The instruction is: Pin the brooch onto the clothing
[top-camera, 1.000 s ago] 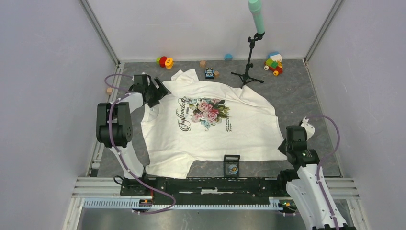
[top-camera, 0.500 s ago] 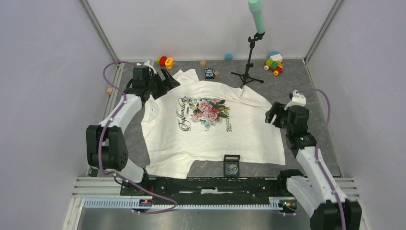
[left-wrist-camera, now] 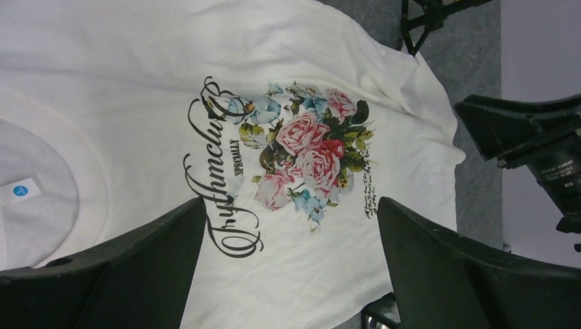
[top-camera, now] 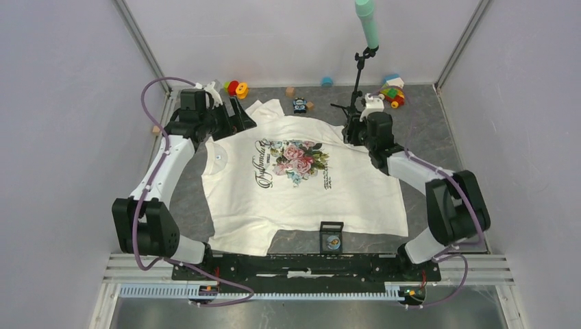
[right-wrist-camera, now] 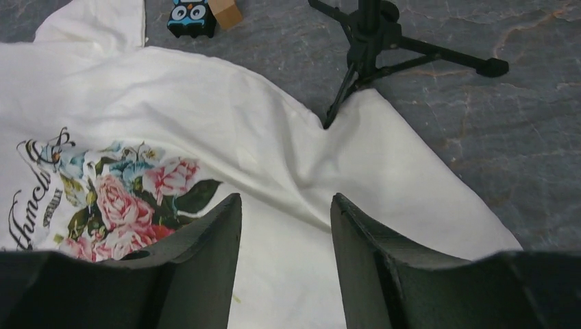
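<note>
Brooch point(top-camera: 332, 240): small round disc with a bluish centre, sitting in the black frame holder point(top-camera: 331, 224) at the near hem.
T-shirt point(top-camera: 342, 192): white, spread flat on the grey table point(top-camera: 452, 164).
Left gripper point(top-camera: 241, 115): fingers apart, over the shirt's far-left corner.
Right gripper point(top-camera: 349, 130): fingers apart, over the far-right edge, beside the tripod stand point(top-camera: 354, 103).
Both grippers are well apart from the brooch.

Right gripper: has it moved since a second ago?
Yes. The right gripper swung away and leftward from the near right, ending beside the tripod stand, above the shirt.
</note>
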